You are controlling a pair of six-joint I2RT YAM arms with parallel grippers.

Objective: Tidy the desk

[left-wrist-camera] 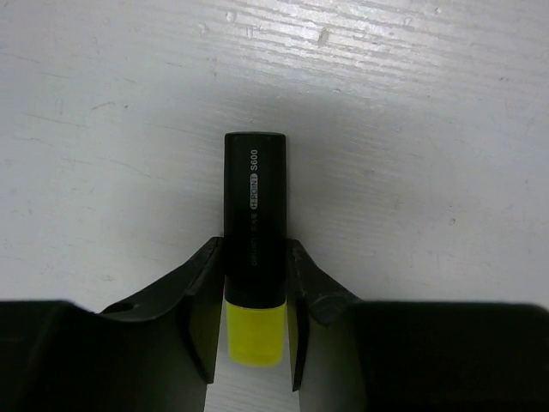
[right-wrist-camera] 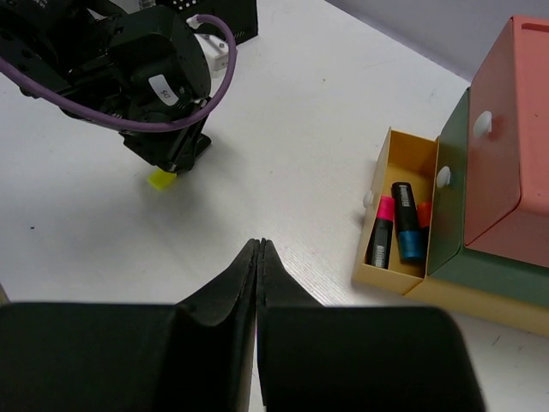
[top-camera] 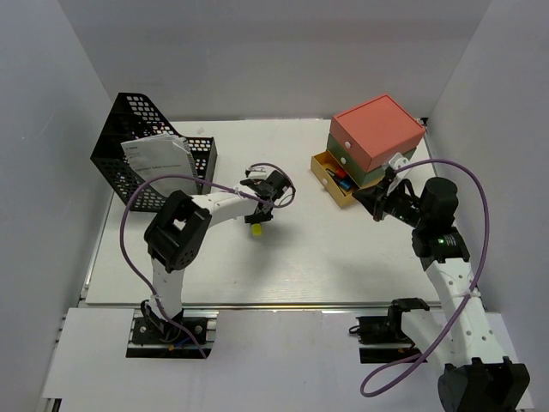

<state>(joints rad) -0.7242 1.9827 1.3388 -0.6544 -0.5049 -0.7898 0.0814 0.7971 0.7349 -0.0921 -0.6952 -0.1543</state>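
Near the middle of the desk (top-camera: 343, 257), lying flat: yellow highlighter (left-wrist-camera: 255, 197), long axis straight out from the wrist, pinched narrow across the barrel by the left gripper (left-wrist-camera: 255, 257). Toward the far right corner: open drawer (right-wrist-camera: 410, 150), nearer the right gripper (right-wrist-camera: 258, 249), pressed shut, empty.

Surface (left-wrist-camera: 412, 103): white, matt, fine streaky grain plus small scuffs, laminate-like; metal rail (top-camera: 283, 306) on front edge, dull silver. Highlighter (left-wrist-camera: 254, 197): smooth black plastic barrel, slight sheen, white print; yellow end matt plastic. Left claw (left-wrist-camera: 255, 245) and right claw (right-wrist-camera: 258, 245): matt black plastic fingers, faintly rough. File basket (top-camera: 129, 129): black perforated metal mesh, satin. Sheets (top-camera: 159, 159) in it: white printed paper. Drawer box (top-camera: 377, 129): coral, green, yellow, matt, smooth; card or plastic, can't tell. Its knobs (right-wrist-camera: 484, 123): white glossy plastic. Cables (right-wrist-camera: 232, 56): purple, smooth rubbery sheath.
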